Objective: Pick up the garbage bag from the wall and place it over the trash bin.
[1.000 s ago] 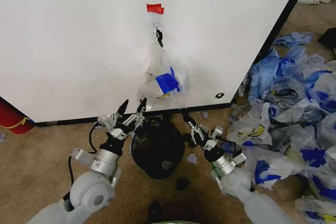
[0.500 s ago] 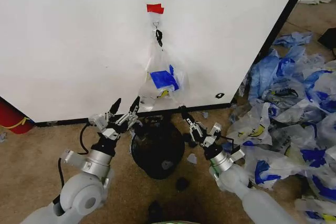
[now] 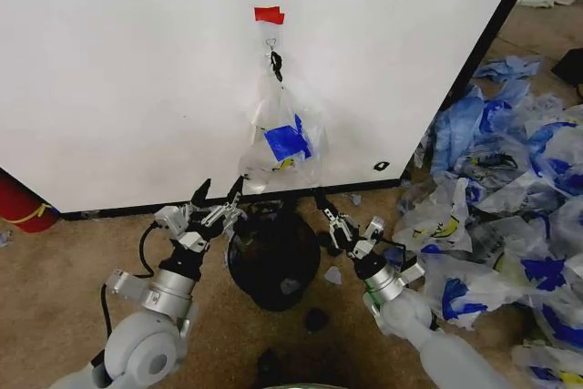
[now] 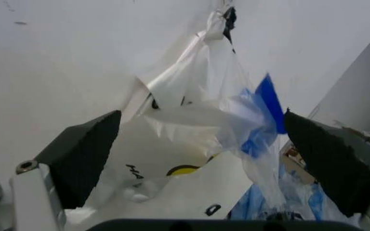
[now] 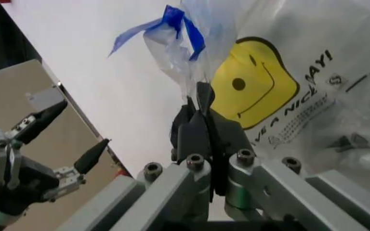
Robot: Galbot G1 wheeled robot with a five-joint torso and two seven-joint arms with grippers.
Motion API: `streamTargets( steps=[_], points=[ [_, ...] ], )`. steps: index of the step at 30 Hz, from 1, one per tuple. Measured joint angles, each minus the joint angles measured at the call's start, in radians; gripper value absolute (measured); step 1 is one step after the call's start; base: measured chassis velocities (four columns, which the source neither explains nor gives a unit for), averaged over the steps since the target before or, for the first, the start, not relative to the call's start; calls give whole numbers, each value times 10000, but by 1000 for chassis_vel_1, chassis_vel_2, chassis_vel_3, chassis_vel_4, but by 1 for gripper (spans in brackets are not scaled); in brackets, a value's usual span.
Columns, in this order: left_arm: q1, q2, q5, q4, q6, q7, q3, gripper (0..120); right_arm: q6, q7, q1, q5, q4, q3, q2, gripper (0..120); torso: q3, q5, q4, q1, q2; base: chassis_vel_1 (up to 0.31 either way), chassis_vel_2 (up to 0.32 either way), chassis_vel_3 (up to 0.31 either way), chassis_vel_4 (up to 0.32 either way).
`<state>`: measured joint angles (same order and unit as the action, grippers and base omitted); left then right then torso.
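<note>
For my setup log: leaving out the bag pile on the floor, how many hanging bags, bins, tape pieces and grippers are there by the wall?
garbage bag, hanging: 1
trash bin: 1
red tape piece: 1
grippers: 2 (left gripper, right gripper)
Total: 5

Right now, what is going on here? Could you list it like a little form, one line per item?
garbage bag: hanging from a hook on the wall, above the trash bin
trash bin: black, on the floor at the wall's foot, no bag over it yet
left gripper: open, raised beside the bin's rim, just below the bag
right gripper: shut, near the bag's lower edge
floor to the right: heap of loose plastic bags
</note>
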<state>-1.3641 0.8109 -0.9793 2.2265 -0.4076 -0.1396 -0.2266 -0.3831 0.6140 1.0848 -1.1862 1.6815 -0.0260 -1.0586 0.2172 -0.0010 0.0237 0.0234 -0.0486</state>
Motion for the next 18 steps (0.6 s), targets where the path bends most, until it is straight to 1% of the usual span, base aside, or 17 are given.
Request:
streamTargets(
  steps=[5,12,18],
  points=[
    [-232,1,48,162,-37,6,-245,99,-52,57,208,128,50,-36,-28,0,0,0,-1,0,0,0,0,0,0],
    [-680,5,139,437,-72,32,-630,99,-121,137,381,322,148,-20,136,0,0,0,-1,0,0,0,0,0,0],
    [-850,18,256,505,-106,46,-678,99,-185,178,540,383,258,-130,200,0,0,1,-1,0,0,0,0,0,0]
  ],
)
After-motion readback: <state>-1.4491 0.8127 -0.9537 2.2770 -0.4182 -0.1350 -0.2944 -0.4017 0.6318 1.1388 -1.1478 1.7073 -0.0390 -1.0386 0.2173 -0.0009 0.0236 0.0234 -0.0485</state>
